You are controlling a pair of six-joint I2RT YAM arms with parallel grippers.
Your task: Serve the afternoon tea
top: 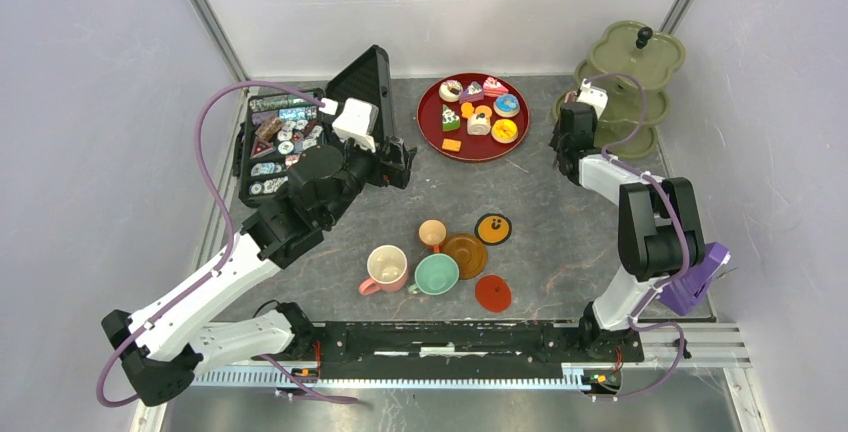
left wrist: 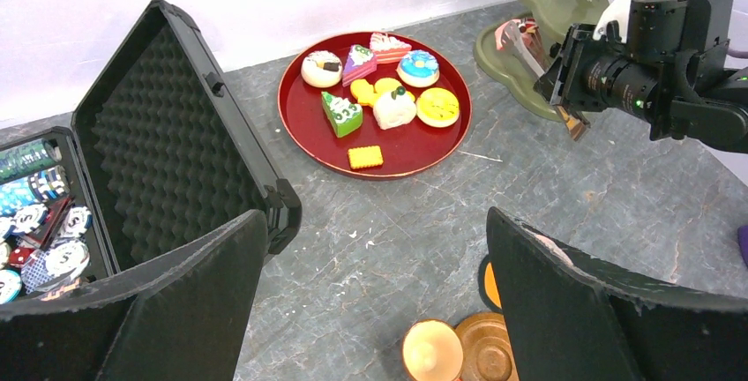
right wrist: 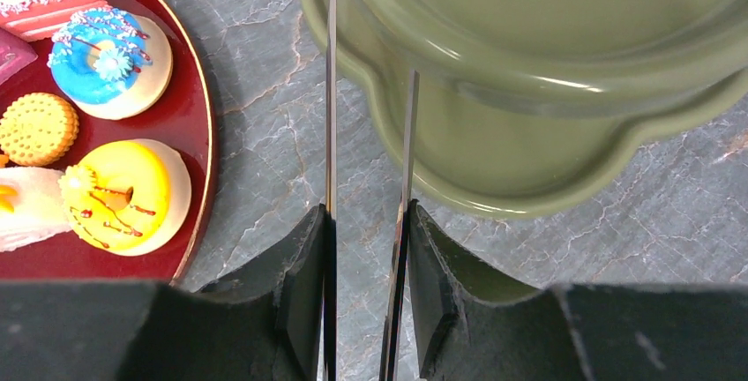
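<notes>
Pinching the thin metal tongs [right wrist: 331,90] between its fingers, the right gripper [right wrist: 366,222] sits right of the red tray [left wrist: 423,147], at the green tiered stand [right wrist: 529,63]. A pink piece [left wrist: 510,33] shows at the stand's lower tier; whether the tongs hold it cannot be told. Toy pastries, including a blue donut [right wrist: 110,55] and a yellow donut [right wrist: 123,191], lie on the tray. The pink cup [top: 386,267], mint cup [top: 437,274], small orange cup [top: 432,234] and saucers [top: 465,255] stand on the worktop [top: 560,222], nearer the arm bases than the tray. The left gripper [left wrist: 375,222] is spread, holding nothing, left of the tray beside the open black case [left wrist: 168,134].
</notes>
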